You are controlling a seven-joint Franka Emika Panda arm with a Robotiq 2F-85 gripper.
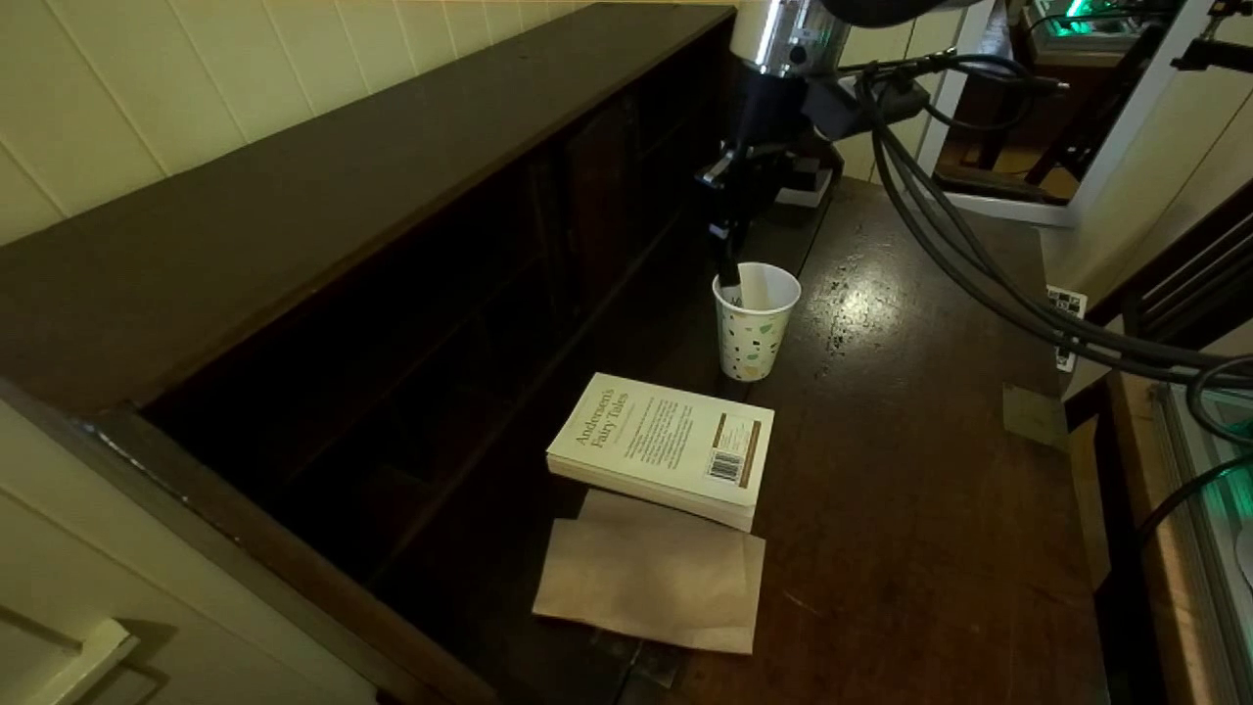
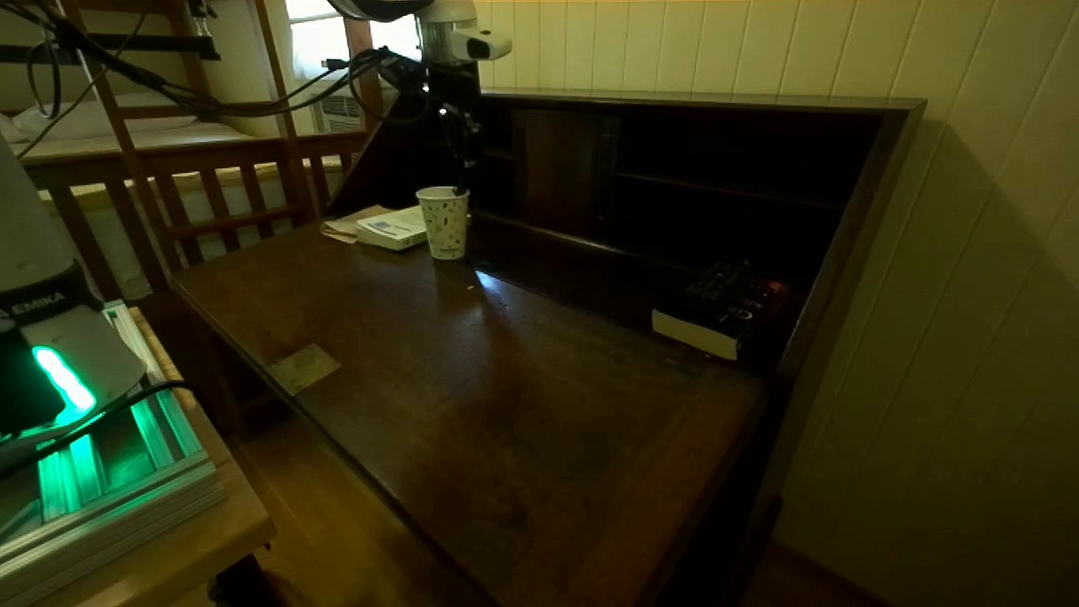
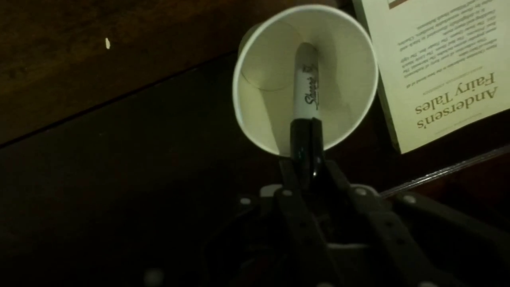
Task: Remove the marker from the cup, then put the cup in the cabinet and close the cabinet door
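Clenching the black end of the marker (image 3: 306, 85) between the fingers of the gripper (image 3: 309, 169), at the rim of the cup (image 1: 754, 343). Slanted from there down inside the cup, pale grey along the barrel, printed with dark script, rounded at the far tip; too shaded to tell whether touching the inner wall. As for the cup: white, tapered, plain inside, flecked outside with green, black and tan; standing upright on the dark brown desktop (image 1: 910, 470), near the white book (image 1: 666, 441), before the dark wooden cabinet (image 1: 323, 186) with divided shelves.
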